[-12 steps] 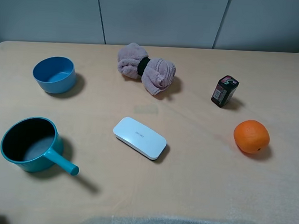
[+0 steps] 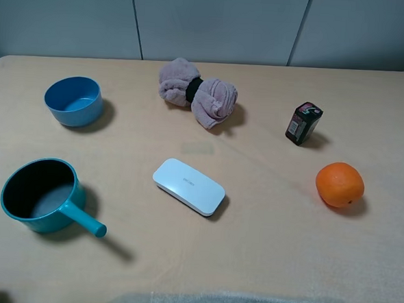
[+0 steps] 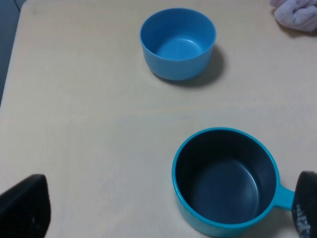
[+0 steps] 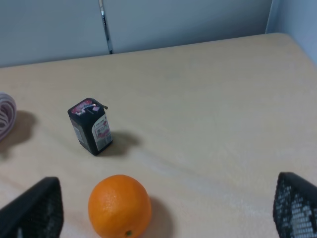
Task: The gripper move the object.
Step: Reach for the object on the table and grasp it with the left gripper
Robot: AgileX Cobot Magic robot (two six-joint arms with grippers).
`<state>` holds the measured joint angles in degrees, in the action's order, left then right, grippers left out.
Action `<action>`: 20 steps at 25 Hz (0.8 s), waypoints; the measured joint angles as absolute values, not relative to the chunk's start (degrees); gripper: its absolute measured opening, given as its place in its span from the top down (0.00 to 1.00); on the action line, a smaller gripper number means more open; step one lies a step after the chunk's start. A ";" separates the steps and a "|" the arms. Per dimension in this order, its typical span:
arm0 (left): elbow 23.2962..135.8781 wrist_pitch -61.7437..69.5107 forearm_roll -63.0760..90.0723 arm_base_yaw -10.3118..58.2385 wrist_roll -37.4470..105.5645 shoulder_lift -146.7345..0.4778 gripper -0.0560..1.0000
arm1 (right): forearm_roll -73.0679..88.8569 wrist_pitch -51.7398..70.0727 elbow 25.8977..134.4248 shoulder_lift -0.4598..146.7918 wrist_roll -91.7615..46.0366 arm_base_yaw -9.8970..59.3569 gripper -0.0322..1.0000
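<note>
The teal saucepan with a black inside stands at the front left of the table, its straight handle pointing front right. In the left wrist view the saucepan lies just ahead of my left gripper, which is open and empty, with its fingers wide apart. My right gripper is open and empty, back from an orange. In the high view only dark bits of the arms show at the front corners.
A lighter blue bowl stands behind the saucepan. A pink rolled towel lies at the back middle. A white flat box lies in the centre. A small black carton and the orange stand on the right.
</note>
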<state>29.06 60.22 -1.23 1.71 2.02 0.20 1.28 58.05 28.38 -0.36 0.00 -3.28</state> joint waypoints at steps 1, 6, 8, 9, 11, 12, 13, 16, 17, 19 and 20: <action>29.06 60.22 -1.23 1.71 2.02 0.20 0.01 | 1.28 58.05 28.38 -0.36 0.00 -3.28 0.32; 29.06 60.22 -1.23 1.71 2.02 0.20 0.01 | 1.28 58.05 28.38 -0.36 0.00 -3.28 0.32; 29.06 60.22 -1.23 1.71 2.02 0.20 0.01 | 1.28 58.05 28.38 -0.36 0.00 -3.28 0.32; 29.06 60.22 -1.23 1.71 2.02 0.20 0.01 | 1.28 58.05 28.38 -0.36 0.00 -3.28 0.32; 29.06 60.22 -1.23 1.71 2.02 0.20 0.01 | 1.28 58.05 28.38 -0.36 0.00 -3.28 0.32; 29.06 60.22 -1.23 1.71 2.02 0.20 0.01 | 1.28 58.05 28.38 -0.36 0.00 -3.28 0.32; 29.06 60.22 -1.23 1.71 2.02 0.20 0.01 | 1.28 58.05 28.38 -0.36 0.00 -3.28 0.32; 29.06 60.22 -1.23 1.77 2.02 0.20 0.01 | 1.28 58.05 28.38 -0.36 0.00 -3.28 0.32; 29.06 60.22 -1.24 1.83 2.02 0.20 0.01 | 1.28 58.05 28.38 -0.36 0.00 -3.28 0.32; 29.06 60.22 -1.24 1.90 2.02 0.20 0.01 | 1.28 58.05 28.38 -0.36 0.00 -3.28 0.32; 29.06 60.22 -1.24 1.90 2.02 0.20 0.01 | 1.28 58.05 28.38 -0.36 0.00 -3.28 0.32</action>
